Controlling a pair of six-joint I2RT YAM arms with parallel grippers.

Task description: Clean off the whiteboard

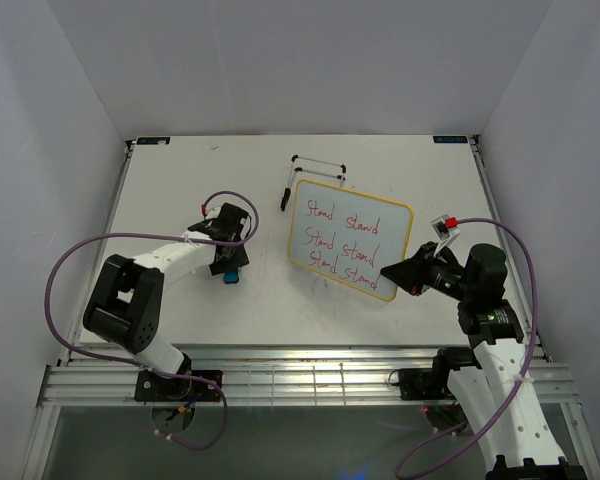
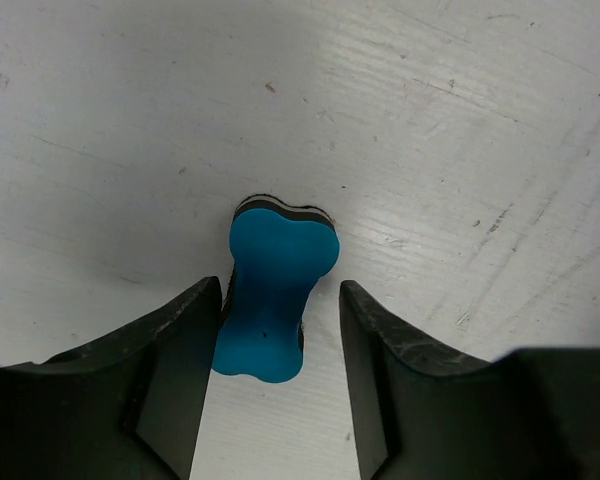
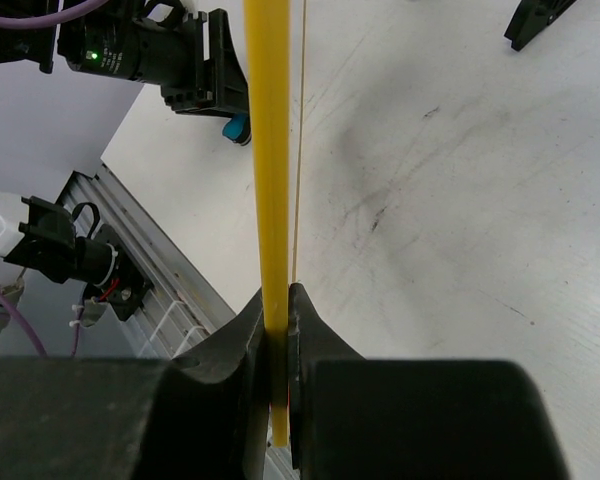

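The whiteboard, white with a yellow frame and several lines of red handwriting, is held up tilted above the middle of the table. My right gripper is shut on its near right corner; the right wrist view shows the yellow frame edge clamped between the jaws. The blue bone-shaped eraser lies flat on the table left of the board, also seen from above. My left gripper is open and straddles the eraser's near end, the left finger close against it and a gap on the right.
A marker pen and a small black-and-white wire stand lie behind the board. The table's metal front rail runs along the near edge. White walls enclose the back and sides.
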